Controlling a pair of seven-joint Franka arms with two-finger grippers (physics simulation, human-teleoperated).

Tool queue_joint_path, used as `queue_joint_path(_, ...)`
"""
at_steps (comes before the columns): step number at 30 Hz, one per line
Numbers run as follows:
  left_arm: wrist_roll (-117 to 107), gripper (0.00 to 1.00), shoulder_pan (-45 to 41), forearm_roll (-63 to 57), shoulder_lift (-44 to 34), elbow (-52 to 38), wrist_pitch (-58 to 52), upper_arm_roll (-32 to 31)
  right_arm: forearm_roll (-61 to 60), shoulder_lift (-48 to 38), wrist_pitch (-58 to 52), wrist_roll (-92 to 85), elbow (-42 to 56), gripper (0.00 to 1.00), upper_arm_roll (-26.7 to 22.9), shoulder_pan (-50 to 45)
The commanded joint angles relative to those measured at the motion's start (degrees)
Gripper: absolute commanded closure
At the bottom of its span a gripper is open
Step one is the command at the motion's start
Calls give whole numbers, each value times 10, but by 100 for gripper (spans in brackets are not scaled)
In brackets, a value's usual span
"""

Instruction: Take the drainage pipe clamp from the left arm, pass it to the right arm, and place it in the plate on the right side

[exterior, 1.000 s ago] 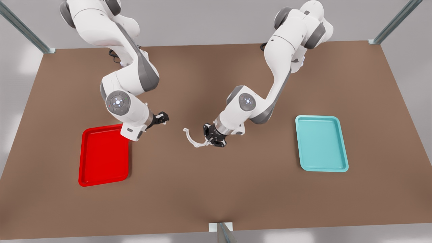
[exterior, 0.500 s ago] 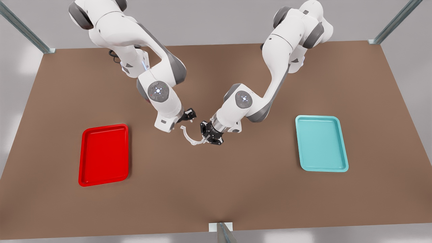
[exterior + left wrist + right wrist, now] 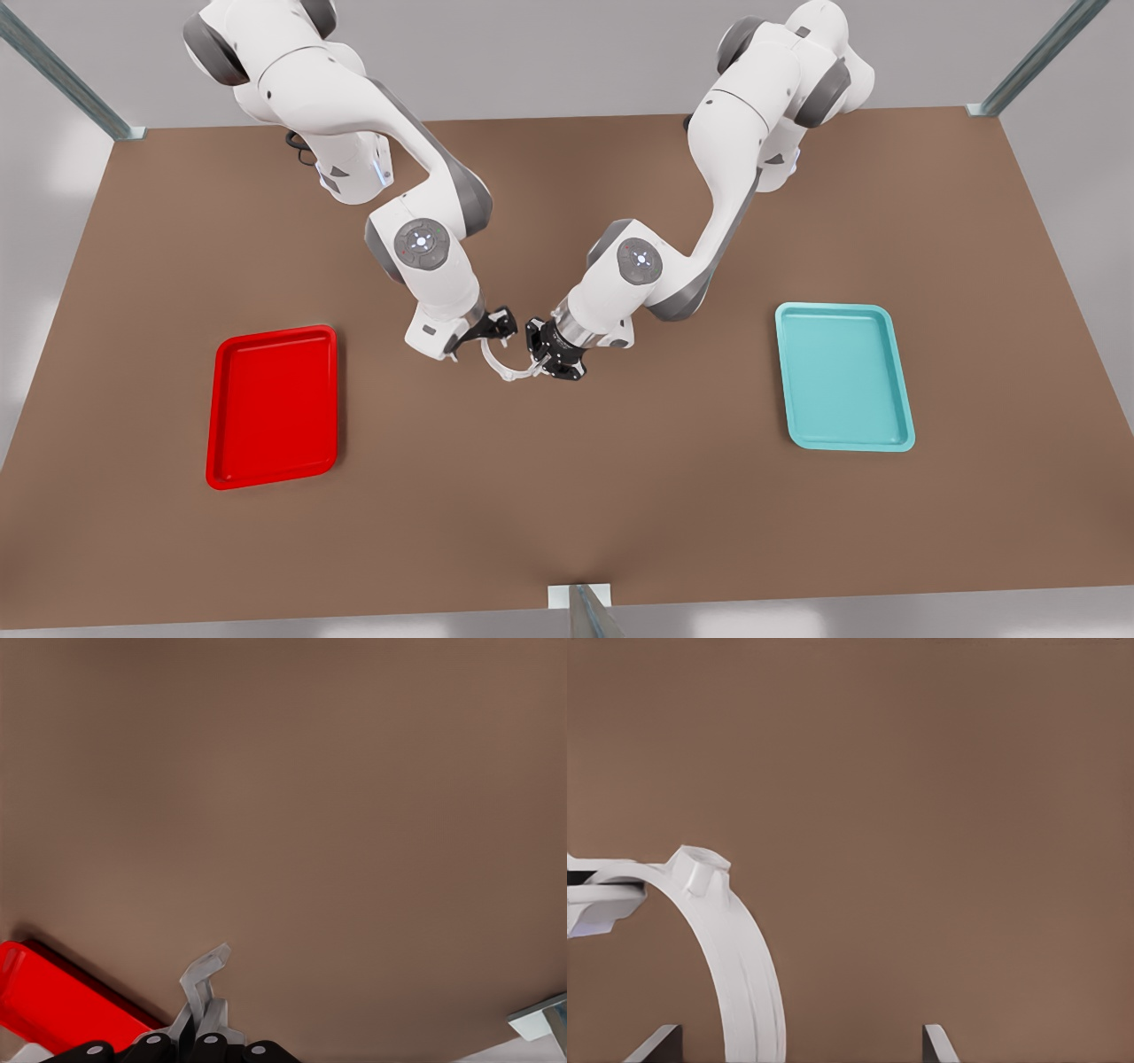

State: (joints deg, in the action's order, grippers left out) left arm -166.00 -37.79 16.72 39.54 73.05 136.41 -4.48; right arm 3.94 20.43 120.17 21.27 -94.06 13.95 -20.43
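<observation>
Closing: right gripper (image 3: 493,335) now at clamp (image 3: 507,365) (left gripper (image 3: 542,354) clamped).

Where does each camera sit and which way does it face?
Front view: raised, opposite the arm bases, looking down on table, plate, teal tray, both arms.
Left wrist view: on the left gripper, facing table and plate corner; own fingers grip the drainage pipe clamp.
Right wrist view: on the right gripper, facing table; own open fingertips straddle the clamp.
Shared: the clamp, in all three.
</observation>
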Motion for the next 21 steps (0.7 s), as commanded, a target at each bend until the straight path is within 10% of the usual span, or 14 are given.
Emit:
queue_joint_path(1,-365,79,0,-2,-1,0,0,0,3,0,29,44,-1,0,-1,0)
queue_joint_path(11,-364,79,0,-2,-1,0,0,0,13,5,60,44,-1,60,0,-1)
queue_joint_path(12,-363,47,-1,-3,-1,-1,0,0,13,5,60,44,-1,67,0,0)
queue_joint_path(15,-361,0,0,-3,-1,0,0,0,13,5,60,44,-1,79,0,0)
queue_joint_path(21,-343,0,2,-5,-37,-1,-40,6,13,5,57,44,-2,79,0,1)
